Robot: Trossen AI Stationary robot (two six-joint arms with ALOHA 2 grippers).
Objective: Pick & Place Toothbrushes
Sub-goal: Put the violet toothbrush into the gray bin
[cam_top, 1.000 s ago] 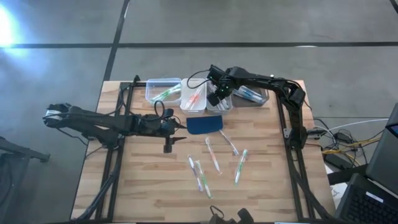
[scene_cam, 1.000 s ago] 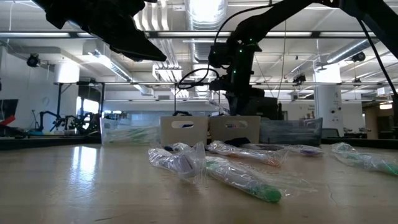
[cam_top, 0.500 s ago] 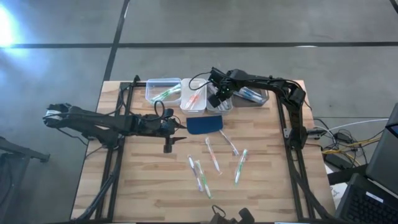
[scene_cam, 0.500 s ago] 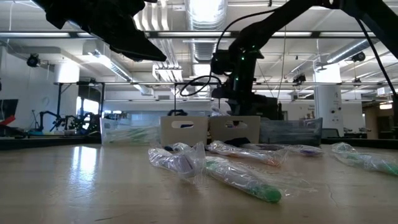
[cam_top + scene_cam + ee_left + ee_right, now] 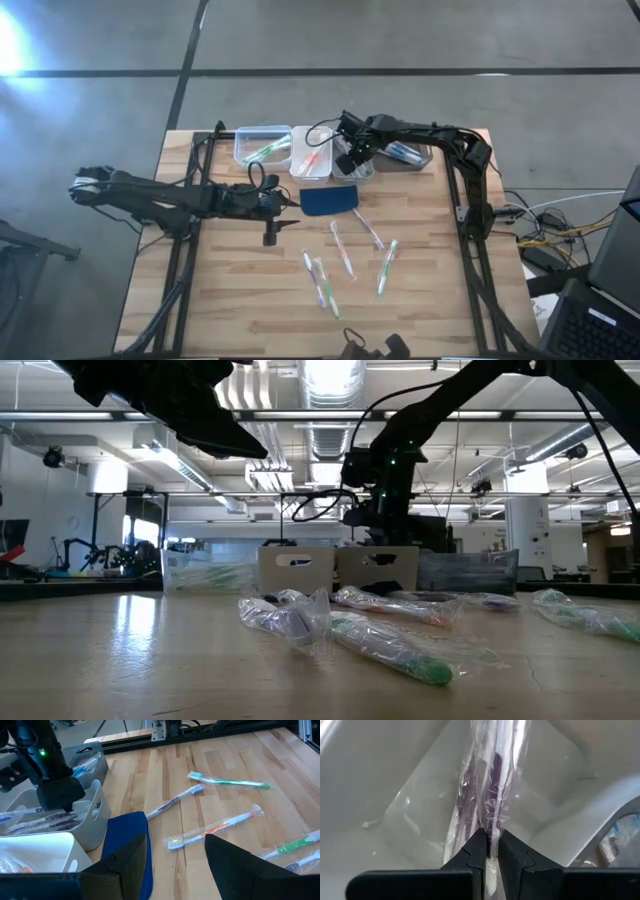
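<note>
Right gripper (image 5: 488, 851) was seen pinched shut on wrapped toothbrush (image 5: 490, 795) with purple accent. Toothbrush was held across the claw near one end, long axis roughly level inside grey bin (image 5: 352, 166) at far side of table; whether tip touched bin floor could not be told. Left gripper (image 5: 175, 865) was held open and empty, near blue pad (image 5: 328, 200). Five toothbrushes (image 5: 343, 250) were left on nearer boards.

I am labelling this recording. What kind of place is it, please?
Probably a robotics lab in an industrial hall: a wooden table on a bare concrete floor, exposed ceiling ducts, and other equipment stands behind.
</note>
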